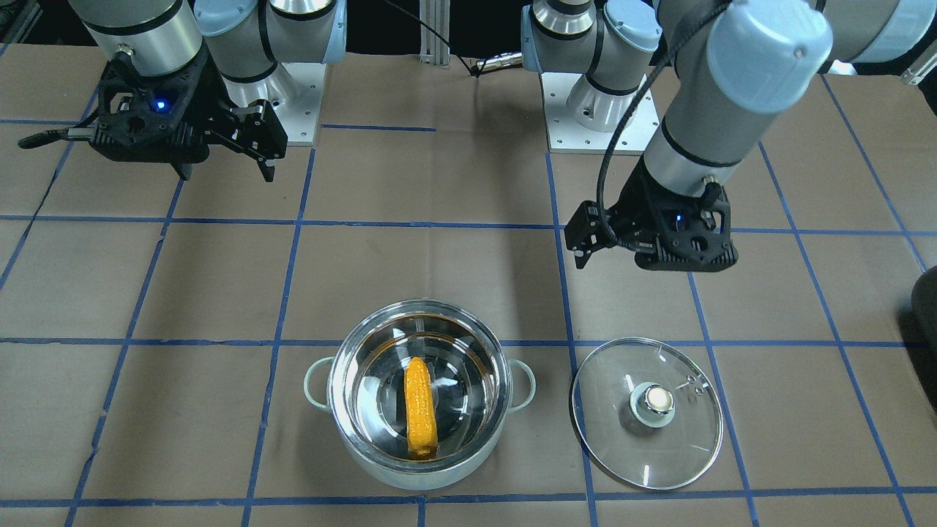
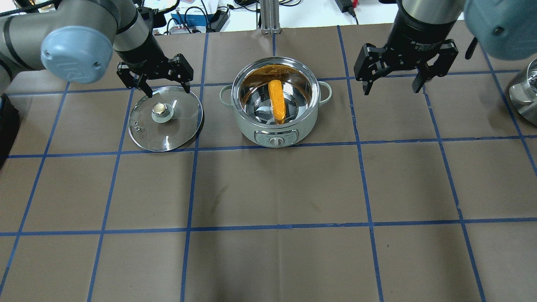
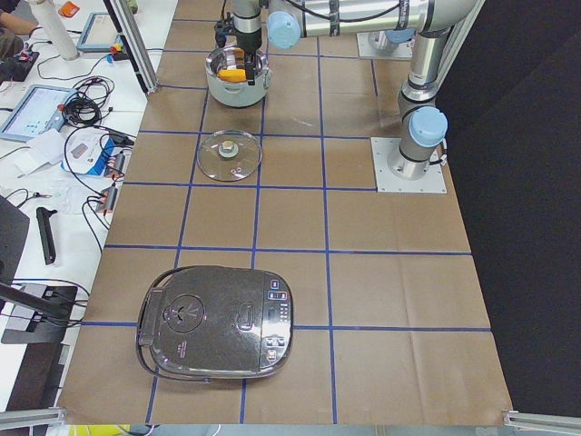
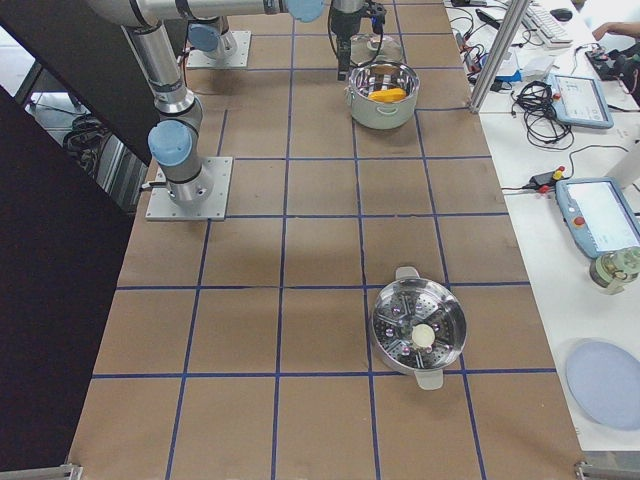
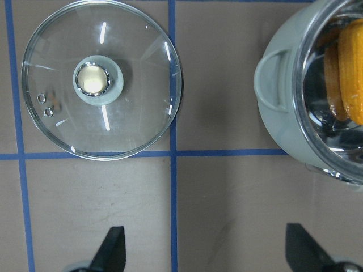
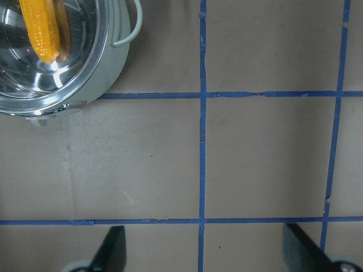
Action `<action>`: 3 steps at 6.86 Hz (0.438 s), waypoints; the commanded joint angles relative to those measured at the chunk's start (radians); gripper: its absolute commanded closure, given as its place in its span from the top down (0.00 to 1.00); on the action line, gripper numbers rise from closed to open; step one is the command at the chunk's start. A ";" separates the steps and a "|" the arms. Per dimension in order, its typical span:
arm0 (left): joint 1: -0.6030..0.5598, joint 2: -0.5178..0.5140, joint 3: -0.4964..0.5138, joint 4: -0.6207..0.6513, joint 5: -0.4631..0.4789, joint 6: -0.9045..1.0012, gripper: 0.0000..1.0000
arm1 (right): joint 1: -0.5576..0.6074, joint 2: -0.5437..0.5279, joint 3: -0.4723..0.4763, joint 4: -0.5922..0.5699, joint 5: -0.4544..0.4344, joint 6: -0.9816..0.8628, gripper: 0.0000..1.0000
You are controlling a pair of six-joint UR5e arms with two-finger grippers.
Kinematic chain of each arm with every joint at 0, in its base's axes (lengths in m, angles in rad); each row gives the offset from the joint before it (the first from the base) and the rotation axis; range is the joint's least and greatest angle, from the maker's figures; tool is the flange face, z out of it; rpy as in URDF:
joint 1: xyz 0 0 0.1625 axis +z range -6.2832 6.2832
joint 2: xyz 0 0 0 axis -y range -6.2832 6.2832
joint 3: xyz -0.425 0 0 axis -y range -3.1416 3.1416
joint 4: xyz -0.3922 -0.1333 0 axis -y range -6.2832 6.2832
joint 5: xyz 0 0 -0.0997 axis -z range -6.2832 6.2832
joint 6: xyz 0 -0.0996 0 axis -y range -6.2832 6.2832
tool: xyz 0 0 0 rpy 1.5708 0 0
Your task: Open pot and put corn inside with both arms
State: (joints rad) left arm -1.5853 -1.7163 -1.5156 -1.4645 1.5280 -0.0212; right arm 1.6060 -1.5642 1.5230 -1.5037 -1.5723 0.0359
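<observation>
The mint-green steel pot [image 2: 277, 133] stands open at the far middle of the table, and it also shows in the front view [image 1: 439, 479]. The yellow-orange corn [image 2: 277, 100] lies inside it on the bottom [image 1: 420, 410]. The clear glass lid [image 2: 168, 130] lies flat on the table beside the pot, on my left. My left gripper [image 2: 167, 90] is open and empty, hovering over bare table on my side of the lid. My right gripper [image 2: 391, 88] is open and empty, above bare table right of the pot. The wrist views show the lid [image 5: 102, 79], the pot [image 6: 108, 62] and the corn [image 6: 42, 25].
A dark rice cooker [image 3: 218, 322] sits at the table's left end. A steel steamer pot [image 4: 420, 330] sits at the right end. Both arm bases [image 1: 600, 110] are bolted at the robot's side. Blue tape lines grid the brown table cover.
</observation>
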 commanded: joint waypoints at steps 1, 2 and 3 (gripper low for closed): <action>-0.012 0.049 0.003 -0.048 0.006 0.000 1.00 | 0.003 -0.004 -0.027 0.006 -0.005 0.004 1.00; -0.012 0.067 0.000 -0.068 0.004 0.001 1.00 | -0.004 -0.002 -0.041 0.000 0.008 0.009 1.00; -0.013 0.070 -0.003 -0.080 0.004 0.001 1.00 | 0.000 -0.005 -0.049 0.005 0.008 0.006 1.00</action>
State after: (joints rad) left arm -1.5968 -1.6567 -1.5156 -1.5273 1.5327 -0.0205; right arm 1.6050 -1.5675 1.4868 -1.5009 -1.5684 0.0419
